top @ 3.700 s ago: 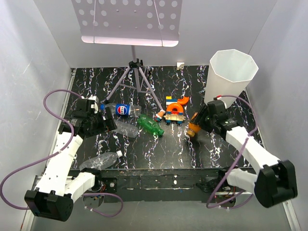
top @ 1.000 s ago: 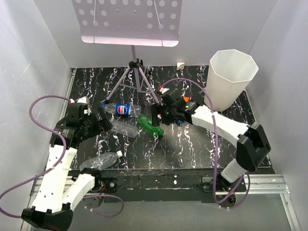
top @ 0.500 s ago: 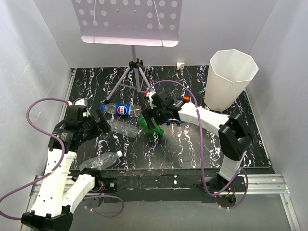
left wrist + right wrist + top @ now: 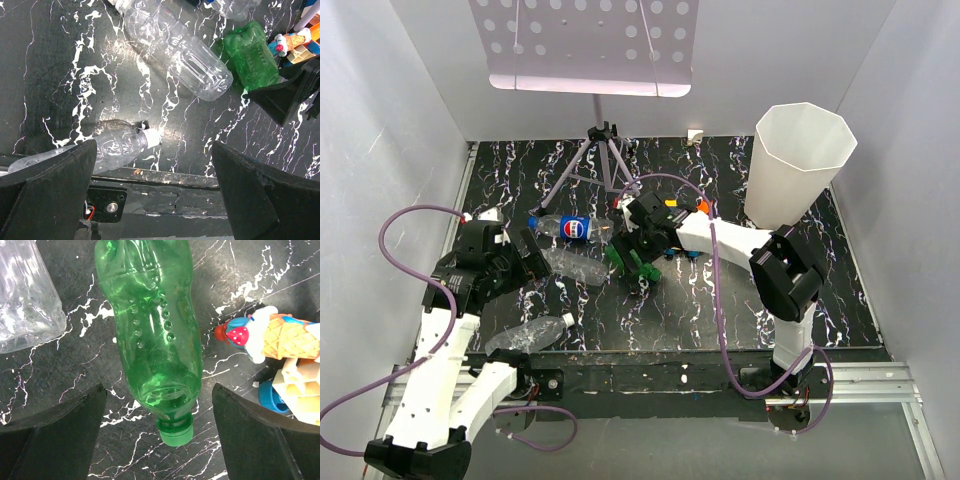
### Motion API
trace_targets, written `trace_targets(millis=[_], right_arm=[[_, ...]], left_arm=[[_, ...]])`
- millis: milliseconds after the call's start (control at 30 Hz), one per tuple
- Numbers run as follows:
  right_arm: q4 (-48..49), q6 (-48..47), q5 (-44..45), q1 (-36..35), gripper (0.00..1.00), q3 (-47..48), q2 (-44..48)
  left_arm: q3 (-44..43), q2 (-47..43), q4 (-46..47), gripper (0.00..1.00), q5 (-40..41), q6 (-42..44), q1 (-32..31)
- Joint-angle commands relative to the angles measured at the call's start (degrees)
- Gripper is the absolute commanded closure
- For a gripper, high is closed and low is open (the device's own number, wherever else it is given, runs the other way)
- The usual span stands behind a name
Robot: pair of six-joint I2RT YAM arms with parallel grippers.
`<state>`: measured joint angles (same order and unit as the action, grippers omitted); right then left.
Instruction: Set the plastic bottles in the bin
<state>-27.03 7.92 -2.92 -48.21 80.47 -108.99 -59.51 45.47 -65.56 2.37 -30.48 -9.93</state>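
A green bottle lies on the black marbled table, cap toward the camera in the right wrist view. My right gripper hangs over it, open, one finger on each side of its neck end and not touching it; seen from above, the right gripper covers much of the green bottle. A Pepsi-labelled bottle and a clear bottle lie to its left. Another clear bottle lies by the front edge. My left gripper is open and empty above the table. The white bin stands at the back right.
Toy blocks and an ice-cream cone toy sit just right of the green bottle. A tripod with a perforated plate stands at the back centre. White walls close in the table on both sides.
My right arm swung from beside the bin leftward across the table to the green bottle; the orange bottle it held is no longer in it. The left arm drew back slightly.
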Motion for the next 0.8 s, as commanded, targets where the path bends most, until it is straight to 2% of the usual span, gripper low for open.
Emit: trace_targets(millis=[0, 233, 567, 667, 767], right_arm=[[1.71, 0.42, -1.12, -0.66, 0.09, 1.01, 0.01], [2.33, 1.83, -0.42, -1.63, 0.16, 1.45, -1.31], [2.15, 3.15, 2.04, -1.72, 0.11, 2.24, -3.95], [2.68, 3.77, 2.65, -1.72, 0.12, 1.98, -3.95], [3.03, 3.94, 4.59, -1.72, 0.17, 1.28, -2.81]], left_arm=[[0.62, -0.3, 0.43, 0.01, 0.09, 0.25, -0.17], [-0.52, 0.14, 0.35, 0.01, -0.17, 0.16, -0.17], [-0.96, 0.67, 0.7, 0.01, -0.17, 0.86, -0.17], [-1.23, 0.23, 0.43, 0.01, -0.17, 0.86, -0.09], [-1.05, -0.03, 0.52, 0.01, 0.18, 0.69, -0.17]])
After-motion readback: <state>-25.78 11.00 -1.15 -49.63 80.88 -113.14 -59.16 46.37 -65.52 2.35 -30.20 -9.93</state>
